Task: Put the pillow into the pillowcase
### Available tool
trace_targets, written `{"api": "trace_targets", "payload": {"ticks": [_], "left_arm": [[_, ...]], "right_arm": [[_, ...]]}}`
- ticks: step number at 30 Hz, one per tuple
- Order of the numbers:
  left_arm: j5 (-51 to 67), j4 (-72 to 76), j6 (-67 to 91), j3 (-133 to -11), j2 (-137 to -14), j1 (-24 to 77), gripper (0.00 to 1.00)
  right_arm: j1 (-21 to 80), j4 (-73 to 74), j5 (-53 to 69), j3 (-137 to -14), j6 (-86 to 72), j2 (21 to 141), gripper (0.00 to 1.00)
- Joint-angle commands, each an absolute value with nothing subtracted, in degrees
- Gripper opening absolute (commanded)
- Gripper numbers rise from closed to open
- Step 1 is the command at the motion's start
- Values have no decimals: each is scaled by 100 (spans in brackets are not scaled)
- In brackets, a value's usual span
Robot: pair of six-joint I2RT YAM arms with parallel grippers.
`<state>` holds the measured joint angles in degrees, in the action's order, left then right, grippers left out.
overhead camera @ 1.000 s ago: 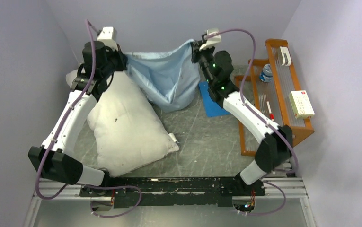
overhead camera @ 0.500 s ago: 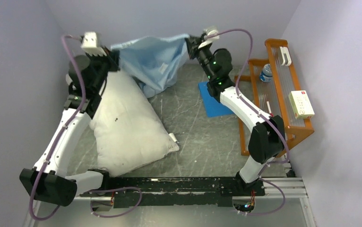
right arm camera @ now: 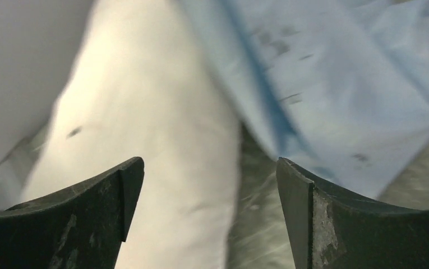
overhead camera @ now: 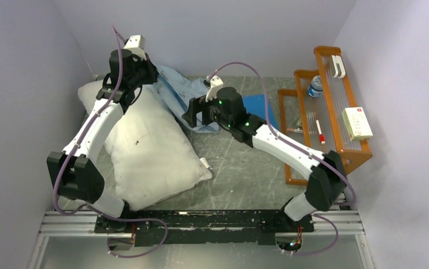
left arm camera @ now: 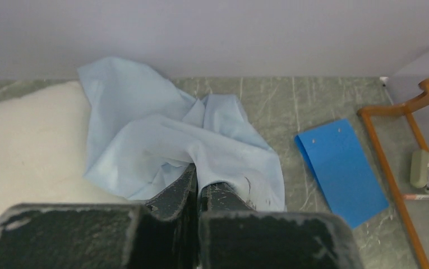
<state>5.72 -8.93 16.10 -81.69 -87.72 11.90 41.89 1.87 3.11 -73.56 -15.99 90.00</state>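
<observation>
The pillow (overhead camera: 144,148) lies on the bench (overhead camera: 245,168), left of centre. Past it the right claw (right arm camera: 209,174) hangs spread and empty by the crumpled pillowcase (overhead camera: 179,89). Farthest back, the left claw (left arm camera: 197,171) pinches the pillowcase's cloth beside the pillow's far end.

Both arms, the left arm (overhead camera: 91,131) and the right arm (overhead camera: 290,151), have smooth white shells on their long links and bulky matte black housings (overhead camera: 74,179) at the joints. A thin purple-grey cable (overhead camera: 245,66) runs in loose loops along each arm from base to wrist. Small green lights (overhead camera: 246,124) glow on the right arm's black far joints. A small white camera box (overhead camera: 134,42) sits at each wrist. The left gripper (left arm camera: 197,171) and the right gripper (right arm camera: 209,168) have black fingers (right arm camera: 88,218) with sharp bevelled edges, covered in pale scratches and scuffs.
</observation>
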Motion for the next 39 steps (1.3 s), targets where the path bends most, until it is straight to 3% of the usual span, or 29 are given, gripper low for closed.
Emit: {"api": "trace_targets", "payload": {"ticks": [1,5,10,17,18,19,20,21,22,30,37,38,39], "left_arm": [[885,-846,1843,-8705,-8981,1021,5],[1026,-858,1922,-8981,-9175,960,5],[1048,-758,2008,-8930,-9113,958,5],[951,-883,1974,-9005,-9164,949,5],[945,-901,1949,-9035,-9174,945,5],[917,-923,1923,-9061,-9192,941,5],[876,-947,1892,-9083,-9200,933,5],[827,-961,1860,-9102,-9208,924,5],[739,-983,1844,-9113,-9211,911,5],[498,-830,1801,-9104,-9245,826,5],[218,-728,1829,-8934,-9280,809,5],[190,-739,1835,-8938,-9293,804,5],[204,-727,1827,-8938,-9309,800,5]], "right_arm": [[4703,214,787,-6927,-2245,8433,93],[5309,20,192,-6865,-2195,8625,100],[5849,-182,-696,-7129,-2066,9404,100],[6247,-250,-471,-7985,-1644,10961,98],[6257,-121,-258,-8129,-1580,11163,90],[6254,-39,16,-8233,-1494,11285,74],[6249,138,125,-8286,-1427,11308,46],[6249,270,34,-8280,-1314,11185,10],[6235,378,13,-8213,-1165,10969,0],[5675,3121,185,-7503,-1022,8268,0],[5419,5233,-1052,-7045,-2173,6732,0],[5422,5305,-1047,-7185,-2224,6608,21],[5425,5277,-1025,-7325,-2250,6516,51]]}}
